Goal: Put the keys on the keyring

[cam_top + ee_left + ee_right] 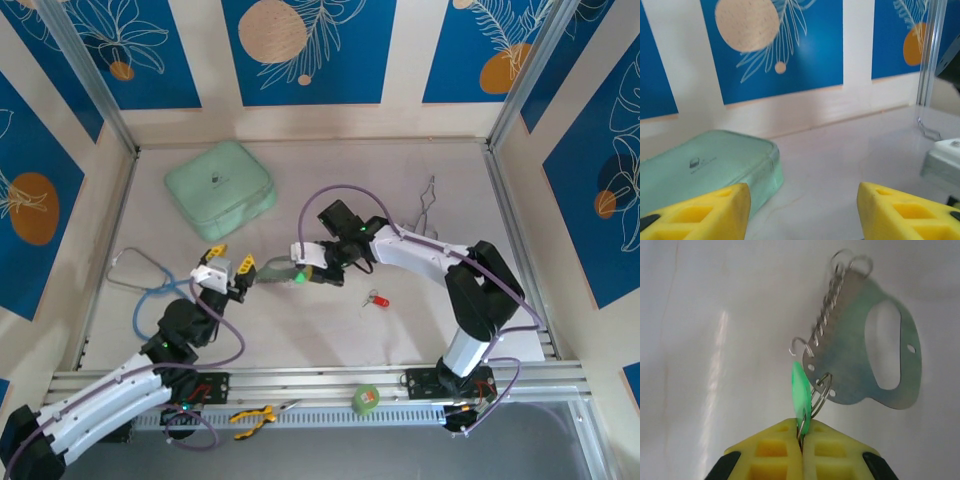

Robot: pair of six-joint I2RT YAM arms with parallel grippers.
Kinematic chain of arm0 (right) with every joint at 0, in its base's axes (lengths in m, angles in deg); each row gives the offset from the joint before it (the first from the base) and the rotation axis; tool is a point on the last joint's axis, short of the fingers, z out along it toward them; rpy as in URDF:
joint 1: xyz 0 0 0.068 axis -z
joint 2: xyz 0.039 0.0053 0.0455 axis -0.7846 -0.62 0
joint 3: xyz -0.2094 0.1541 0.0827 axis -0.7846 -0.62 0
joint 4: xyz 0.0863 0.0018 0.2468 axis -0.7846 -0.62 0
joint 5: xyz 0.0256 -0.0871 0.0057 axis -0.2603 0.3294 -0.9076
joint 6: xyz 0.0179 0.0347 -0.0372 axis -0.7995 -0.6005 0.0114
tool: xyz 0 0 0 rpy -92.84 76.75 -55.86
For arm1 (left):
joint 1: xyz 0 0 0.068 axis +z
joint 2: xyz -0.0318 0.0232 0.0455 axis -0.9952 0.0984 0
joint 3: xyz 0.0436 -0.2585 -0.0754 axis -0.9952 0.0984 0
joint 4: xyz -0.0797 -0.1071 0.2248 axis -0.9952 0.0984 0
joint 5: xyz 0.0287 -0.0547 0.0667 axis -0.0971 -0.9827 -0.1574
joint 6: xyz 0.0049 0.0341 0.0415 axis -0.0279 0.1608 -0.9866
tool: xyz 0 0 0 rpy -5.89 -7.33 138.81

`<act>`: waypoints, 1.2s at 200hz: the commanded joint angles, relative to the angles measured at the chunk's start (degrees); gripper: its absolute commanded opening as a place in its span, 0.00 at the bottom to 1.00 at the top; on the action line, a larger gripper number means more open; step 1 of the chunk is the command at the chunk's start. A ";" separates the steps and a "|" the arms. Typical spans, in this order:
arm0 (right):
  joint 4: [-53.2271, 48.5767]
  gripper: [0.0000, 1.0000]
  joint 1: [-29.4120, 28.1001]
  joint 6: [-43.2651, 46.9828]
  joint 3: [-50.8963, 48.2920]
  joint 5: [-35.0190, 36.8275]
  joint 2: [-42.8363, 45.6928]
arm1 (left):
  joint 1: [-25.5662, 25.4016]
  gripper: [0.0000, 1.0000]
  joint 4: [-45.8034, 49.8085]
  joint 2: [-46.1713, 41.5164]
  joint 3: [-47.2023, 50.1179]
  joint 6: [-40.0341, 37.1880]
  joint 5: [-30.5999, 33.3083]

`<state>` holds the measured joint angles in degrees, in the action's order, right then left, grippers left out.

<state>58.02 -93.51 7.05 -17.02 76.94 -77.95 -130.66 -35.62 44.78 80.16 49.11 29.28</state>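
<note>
Blue leaf-print panels point(345, 60) are enclosing a glossy pale tabletop point(420, 330), the red-headed key point(376, 299) lying on it. Yellow right fingers point(775, 452) are pinching the green-headed key point(800, 390) at the flat, coil-edged keyring point(847, 365); left fingers point(705, 210) are gaping empty.

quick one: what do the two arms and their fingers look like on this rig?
Both the left arm and right arm have white link shells, black joints and looping purple cables. The fingers are yellow blocks with rectangular recesses, black at their bases.
</note>
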 commanded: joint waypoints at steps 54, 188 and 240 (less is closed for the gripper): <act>-16.69 0.30 3.22 4.73 -2.99 15.69 1.50 | -0.16 0.60 -8.61 10.17 -1.09 1.17 -3.29; 31.32 0.34 11.91 -58.31 -30.96 15.61 43.75 | 0.98 0.89 13.90 23.80 -14.99 15.29 -8.58; 20.14 0.31 9.23 -83.98 -32.84 22.01 41.62 | 1.22 0.83 22.17 32.17 -19.18 23.58 -15.59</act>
<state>82.65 -82.45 -58.87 -48.86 95.83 -35.66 -129.85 -19.28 74.66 64.10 66.88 19.18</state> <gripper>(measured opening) 0.272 0.860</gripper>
